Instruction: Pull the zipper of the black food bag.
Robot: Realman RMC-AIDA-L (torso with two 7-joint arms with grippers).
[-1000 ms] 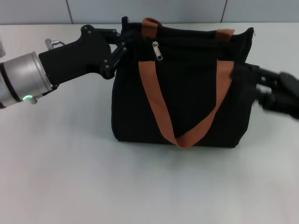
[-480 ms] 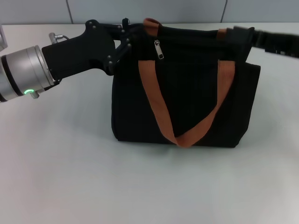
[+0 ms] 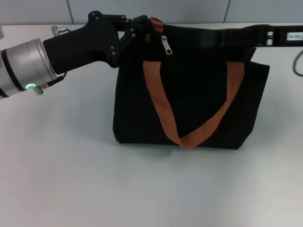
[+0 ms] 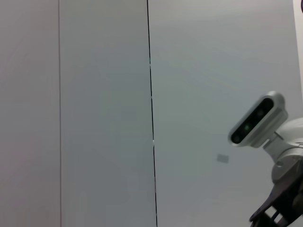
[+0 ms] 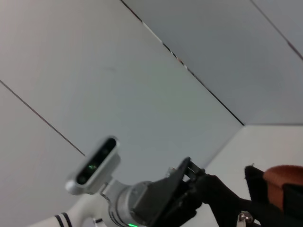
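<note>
Left hand [image 3: 137, 29] fingers hidden against black food bag [image 3: 189, 94].

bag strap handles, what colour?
Orange-brown webbing strap handles on the black food bag; clearest in the head view.

left arm [image 3: 23, 71]: brushed silver cylinder with black bands and a lit green indicator, leading into a matte black wrist housing; left gripper [image 3: 135, 29] black with small screws. right arm [image 3: 265, 35]: black, white label strip, thin black cable [image 3: 297, 64]
</note>
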